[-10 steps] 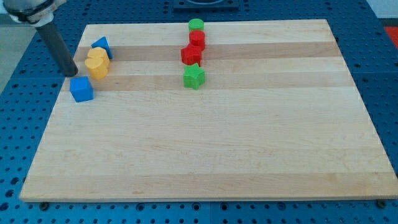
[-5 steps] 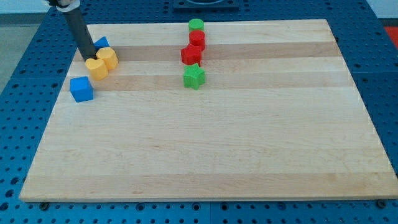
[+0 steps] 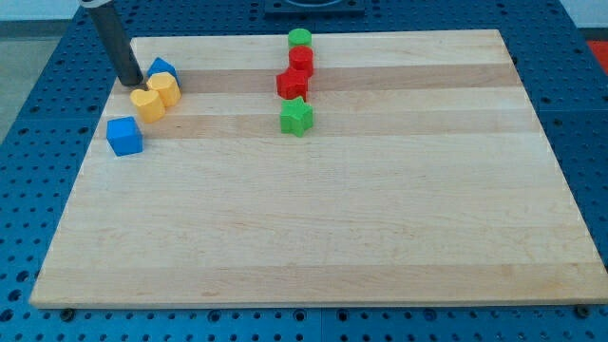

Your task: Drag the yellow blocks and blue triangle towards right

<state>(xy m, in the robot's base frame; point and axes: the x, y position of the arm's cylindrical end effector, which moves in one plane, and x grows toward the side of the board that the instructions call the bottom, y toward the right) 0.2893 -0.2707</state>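
Two yellow blocks sit together near the board's upper left: one (image 3: pixel 165 88) to the right and one (image 3: pixel 147 103) lower left of it, touching. The blue triangle (image 3: pixel 163 68) sits just above the right yellow block. My tip (image 3: pixel 132 82) is at the left of the blue triangle and just above-left of the yellow blocks, close to them. The dark rod rises from it to the view's top left.
A blue cube (image 3: pixel 124 136) lies below the yellow pair near the board's left edge (image 3: pixel 90 152). At top centre, a green round block (image 3: pixel 300 39), two red blocks (image 3: pixel 301 60) (image 3: pixel 292 83) and a green star (image 3: pixel 296 117) form a column.
My tip moved from left of the blue cube up and right to beside the blue triangle. The right yellow block shifted slightly right. In the last half second the tip backed a little up-left.
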